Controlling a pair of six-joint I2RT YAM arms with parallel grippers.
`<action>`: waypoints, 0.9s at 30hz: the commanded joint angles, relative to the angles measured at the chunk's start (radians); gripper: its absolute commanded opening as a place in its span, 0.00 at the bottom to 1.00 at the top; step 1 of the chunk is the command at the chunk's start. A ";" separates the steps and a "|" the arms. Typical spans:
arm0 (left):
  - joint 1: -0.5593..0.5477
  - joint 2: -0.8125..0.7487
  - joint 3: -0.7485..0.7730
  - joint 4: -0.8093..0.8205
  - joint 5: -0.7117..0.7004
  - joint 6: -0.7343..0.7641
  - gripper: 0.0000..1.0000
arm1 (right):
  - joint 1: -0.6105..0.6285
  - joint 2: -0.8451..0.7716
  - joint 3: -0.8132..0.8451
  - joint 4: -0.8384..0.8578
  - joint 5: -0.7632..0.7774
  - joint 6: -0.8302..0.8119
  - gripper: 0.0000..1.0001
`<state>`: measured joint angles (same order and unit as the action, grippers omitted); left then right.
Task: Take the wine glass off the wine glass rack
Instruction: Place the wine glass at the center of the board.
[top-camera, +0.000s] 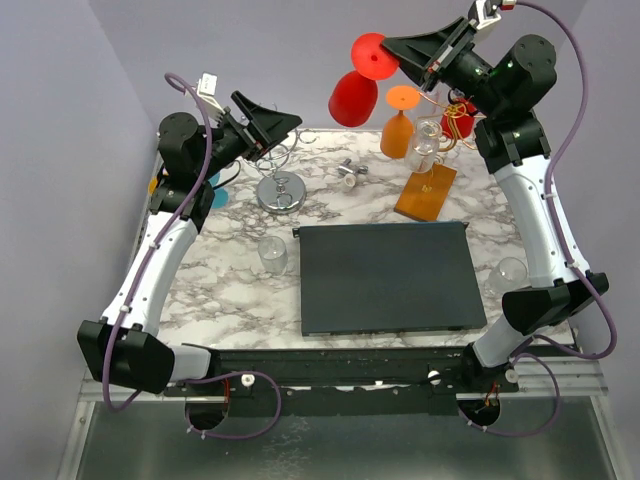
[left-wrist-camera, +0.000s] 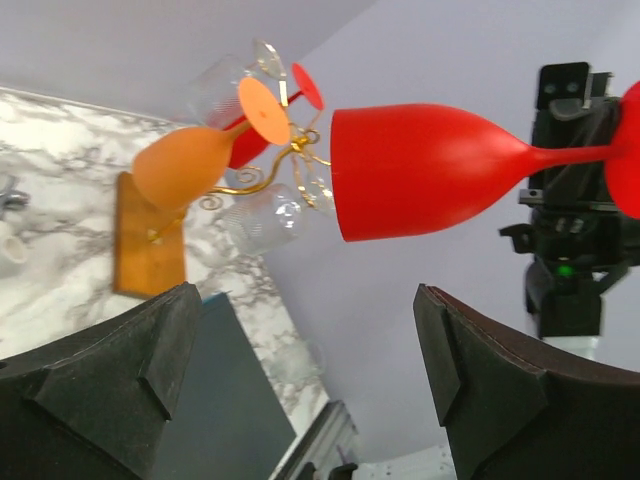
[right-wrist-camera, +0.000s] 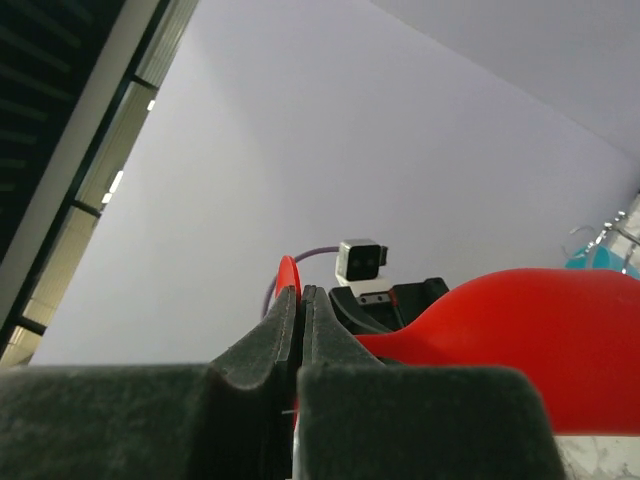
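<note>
Opaque red wine glass (top-camera: 352, 98): off gold-wire rack (top-camera: 425, 192), foot pinched in closed right end effector (top-camera: 390, 52); left end effector (top-camera: 283, 124) agape, empty; set-down pending.

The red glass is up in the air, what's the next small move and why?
Probably ease the open left claw toward the bowl of the red wine glass: the right claw pinches its foot, holding it sideways, clear of the wine glass rack.
</note>
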<state>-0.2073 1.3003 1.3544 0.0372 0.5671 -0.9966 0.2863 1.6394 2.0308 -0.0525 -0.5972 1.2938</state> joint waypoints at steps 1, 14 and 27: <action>0.015 0.011 -0.039 0.297 0.137 -0.178 0.97 | 0.008 0.006 0.011 0.153 -0.020 0.096 0.00; 0.015 0.112 -0.060 0.578 0.167 -0.374 0.99 | 0.029 0.009 -0.081 0.326 -0.059 0.237 0.01; 0.014 0.185 -0.066 0.808 0.185 -0.564 0.97 | 0.060 0.003 -0.147 0.426 -0.051 0.301 0.01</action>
<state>-0.1974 1.4597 1.2991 0.6819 0.7177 -1.4574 0.3363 1.6440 1.8919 0.2733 -0.6266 1.5463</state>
